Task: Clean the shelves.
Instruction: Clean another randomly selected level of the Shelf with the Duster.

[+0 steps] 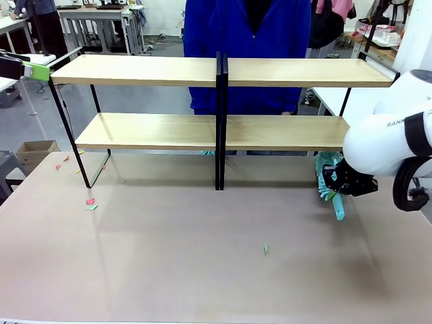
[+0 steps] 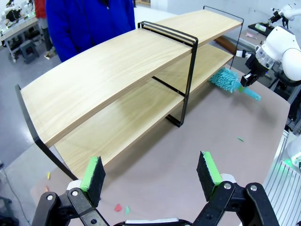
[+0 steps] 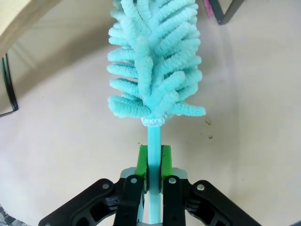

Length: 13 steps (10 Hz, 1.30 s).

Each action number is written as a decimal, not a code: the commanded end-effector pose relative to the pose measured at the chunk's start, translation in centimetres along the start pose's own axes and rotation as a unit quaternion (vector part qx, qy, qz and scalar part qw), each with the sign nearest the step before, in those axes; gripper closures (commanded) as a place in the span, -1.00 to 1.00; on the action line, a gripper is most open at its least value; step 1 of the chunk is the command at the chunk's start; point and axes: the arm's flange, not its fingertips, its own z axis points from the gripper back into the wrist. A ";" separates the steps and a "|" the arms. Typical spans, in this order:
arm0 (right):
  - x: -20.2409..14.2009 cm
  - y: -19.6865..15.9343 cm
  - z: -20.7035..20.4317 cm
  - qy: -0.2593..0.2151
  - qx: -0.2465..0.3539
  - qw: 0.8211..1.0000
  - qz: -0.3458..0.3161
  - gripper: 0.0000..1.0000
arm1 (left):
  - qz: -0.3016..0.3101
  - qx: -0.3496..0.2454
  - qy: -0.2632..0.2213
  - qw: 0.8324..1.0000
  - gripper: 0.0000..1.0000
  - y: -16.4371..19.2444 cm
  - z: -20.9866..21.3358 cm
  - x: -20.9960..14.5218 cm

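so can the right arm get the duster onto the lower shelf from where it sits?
Probably yes. The right end effector is shut on the duster, whose head sits right by the lower shelf's open right end, nothing between.

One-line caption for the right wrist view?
Right tool shut on a teal duster by its handle, fluffy head above the beige tabletop.

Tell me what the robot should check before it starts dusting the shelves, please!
1. Right gripper shut on the duster handle: ok.
2. Duster head close to the shelves, beside the lower board's right end: ok.
3. Left gripper open, holding nothing, hanging off the rack's other end: ok.
4. Boards bare, nothing to knock over: ok.
5. Person standing behind the rack, hands not seen near the duster: ok.
6. Dust on the boards: cannot tell.
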 end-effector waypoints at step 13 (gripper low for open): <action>-11.3 -11.6 15.7 0.251 0.066 0.927 0.272 0.74 | 0.002 0.008 0.002 1.000 -1.00 -0.6 -0.1 -0.6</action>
